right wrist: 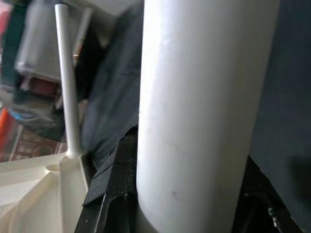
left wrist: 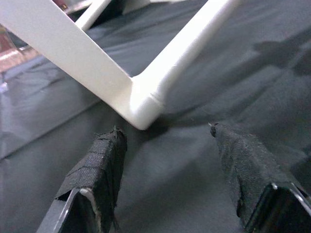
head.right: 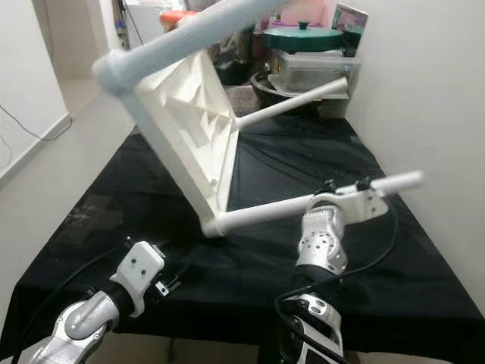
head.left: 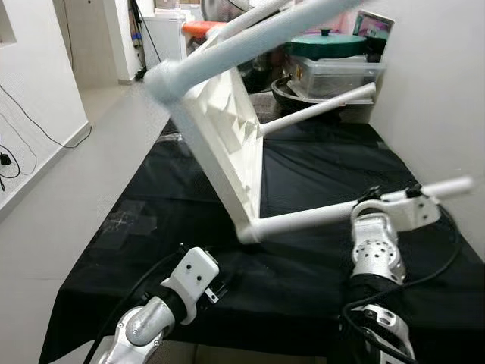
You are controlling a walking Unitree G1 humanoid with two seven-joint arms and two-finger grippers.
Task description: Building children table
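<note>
Left gripper (left wrist: 165, 160) is hovering low over the black cloth (head.left: 318, 167), fingers (left wrist: 99, 165) spread apart with nothing between them, just short of the table's near corner. That corner is touching the cloth; it is the one point of the white table (head.left: 223, 136) seen resting there.

Right gripper (right wrist: 189, 194) is moving quickly beside it, on the right, its black fingers clamped on either side of the near leg (head.left: 311, 218), which is running roughly level above the cloth from the corner out past the wrist toward the wall.

The table is standing tilted on its edge, ribbed underside facing the robot's right. A second leg (head.left: 318, 110) is sticking out farther back, also pointing right. A third leg (head.left: 250, 38) is crossing high and close to the head camera, blurred.

Beyond the cloth, clutter is stacking against the wall: a clear plastic box (head.left: 333, 74), a green lid (head.left: 327, 44) on top, a dark bowl below. To the left, pale floor (head.left: 83, 174) is stretching away down a hallway.
</note>
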